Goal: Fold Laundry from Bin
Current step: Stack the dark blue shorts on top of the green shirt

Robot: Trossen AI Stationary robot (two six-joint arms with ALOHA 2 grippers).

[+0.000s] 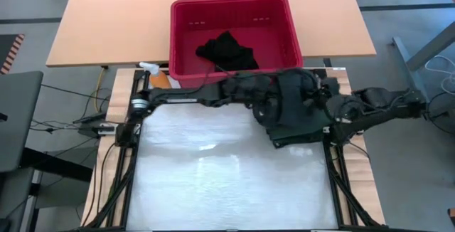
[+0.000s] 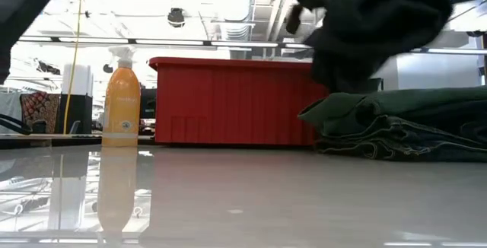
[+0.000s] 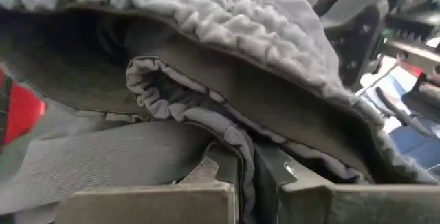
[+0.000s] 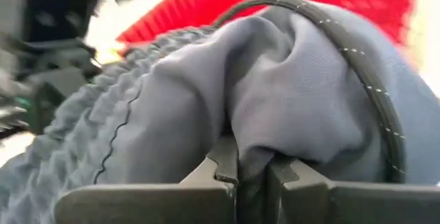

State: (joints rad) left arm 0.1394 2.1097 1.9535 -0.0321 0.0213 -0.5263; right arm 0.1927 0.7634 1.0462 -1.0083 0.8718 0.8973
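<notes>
One red bin. One black garment lies inside the bin. One dark garment hangs lifted over the folded pile. One folded green pile sits on the table beside the bin. One orange bottle stands at the bin's left corner. Two arms.

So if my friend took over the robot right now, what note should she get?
Left gripper: shut on the dark garment.
Right gripper: shut on the same garment; both hold it up over the folded pile.
Bin: on the far table, one black garment inside.
Done: green folded pile lies on the work table's right.
Left: lay out and fold the held garment, then the one in the bin.
</notes>
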